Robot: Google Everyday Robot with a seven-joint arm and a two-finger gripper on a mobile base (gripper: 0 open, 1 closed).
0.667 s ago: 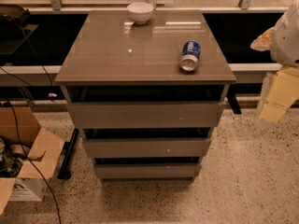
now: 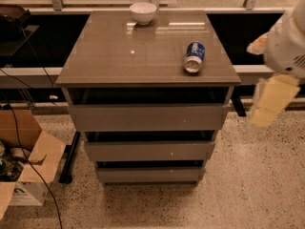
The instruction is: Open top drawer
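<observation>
The top drawer [image 2: 147, 117] is the widest of three grey-brown fronts in a small cabinet at the centre of the camera view. Its flat handleless panel sits just under the cabinet top [image 2: 143, 56], with a dark gap above it. The narrower middle drawer [image 2: 148, 150] and the narrowest bottom drawer [image 2: 148, 174] lie below. My gripper [image 2: 270, 101], cream-coloured under a white wrist, hangs in the air to the right of the cabinet, higher than the top drawer and apart from it.
A blue can [image 2: 194, 57] lies on its side on the cabinet top at the right, and a white bowl [image 2: 143, 12] stands at the back. An open cardboard box [image 2: 24, 161] and cables are on the floor at the left. A dark low shelf runs behind.
My gripper has moved a little to the left, towards the cabinet's right side. The cabinet, can and bowl have not moved.
</observation>
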